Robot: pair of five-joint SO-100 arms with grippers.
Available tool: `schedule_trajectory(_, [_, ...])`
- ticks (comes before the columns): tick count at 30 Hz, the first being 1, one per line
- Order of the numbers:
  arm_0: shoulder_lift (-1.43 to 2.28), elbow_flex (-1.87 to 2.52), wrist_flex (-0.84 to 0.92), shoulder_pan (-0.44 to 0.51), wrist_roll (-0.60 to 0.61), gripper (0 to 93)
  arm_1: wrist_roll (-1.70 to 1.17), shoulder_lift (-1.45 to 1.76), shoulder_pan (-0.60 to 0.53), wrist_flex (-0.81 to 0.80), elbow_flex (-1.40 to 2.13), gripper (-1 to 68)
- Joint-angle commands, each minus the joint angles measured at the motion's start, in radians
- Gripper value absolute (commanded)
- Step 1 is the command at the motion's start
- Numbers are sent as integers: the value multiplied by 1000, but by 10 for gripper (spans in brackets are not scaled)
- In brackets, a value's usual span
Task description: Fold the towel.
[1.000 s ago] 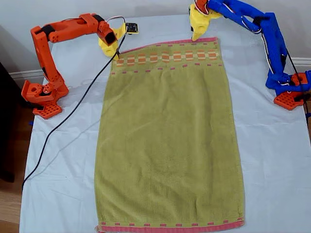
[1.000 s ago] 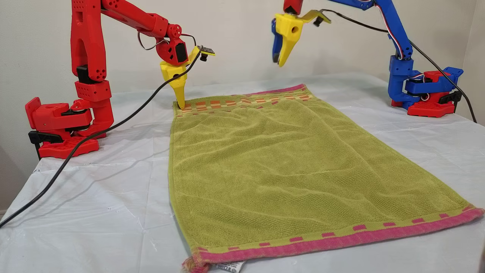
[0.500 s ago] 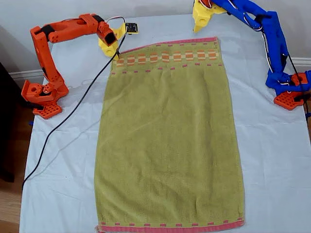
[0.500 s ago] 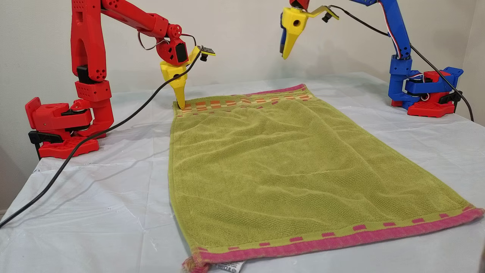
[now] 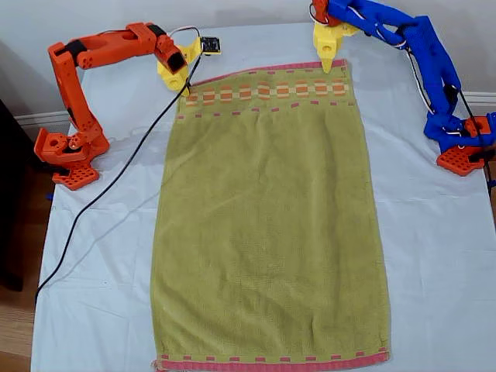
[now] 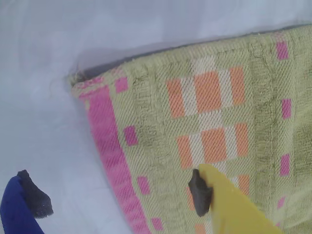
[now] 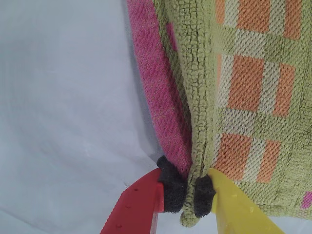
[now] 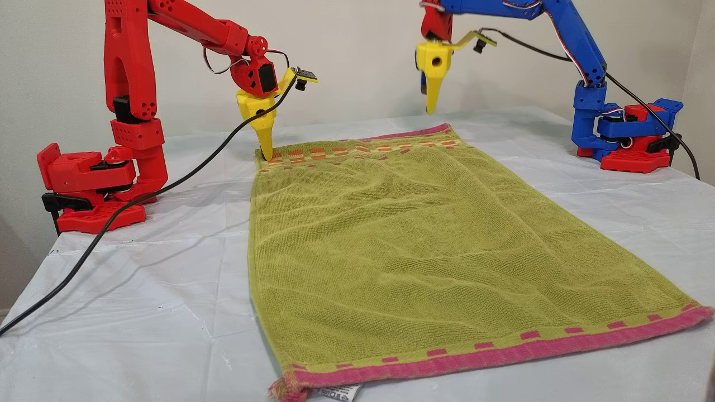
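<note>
The olive-green towel (image 5: 267,225) lies spread flat on the white table sheet (image 5: 108,256), and my second gripper (image 7: 185,195) is clamped on the far corner by the pink hem (image 7: 161,92), at the exterior view's left, ready to lift that end. My first gripper (image 6: 117,204) hangs just above the opposite far corner, jaws parted and empty, one tip over the checked band (image 6: 209,122) and one over bare sheet, lined up, I'd say, so both corners can be carried together.

Red and blue arms, yellow pincers
</note>
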Motion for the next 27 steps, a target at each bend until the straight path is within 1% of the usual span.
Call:
schedule_trajectory(1, [15, 14, -14, 3, -15, 1, 6, 26, 2, 5, -12, 665])
schedule_trajectory(4, [18, 14, -14, 5, -15, 1, 0, 2, 20, 5, 0, 662])
schedule_trajectory(9, [18, 14, -17, 5, -17, 1, 8, -31, 40, 3, 11, 615])
schedule_trajectory(18, [9, 15, -29, 5, -20, 1, -32, -97, 46, 3, -81, 601])
schedule_trajectory(23, [3, 14, -35, 12, -25, 1, -61, -166, 29, 3, -186, 553])
schedule_trajectory(27, [3, 15, -35, 12, -25, 1, -77, -190, 29, 3, -219, 531])
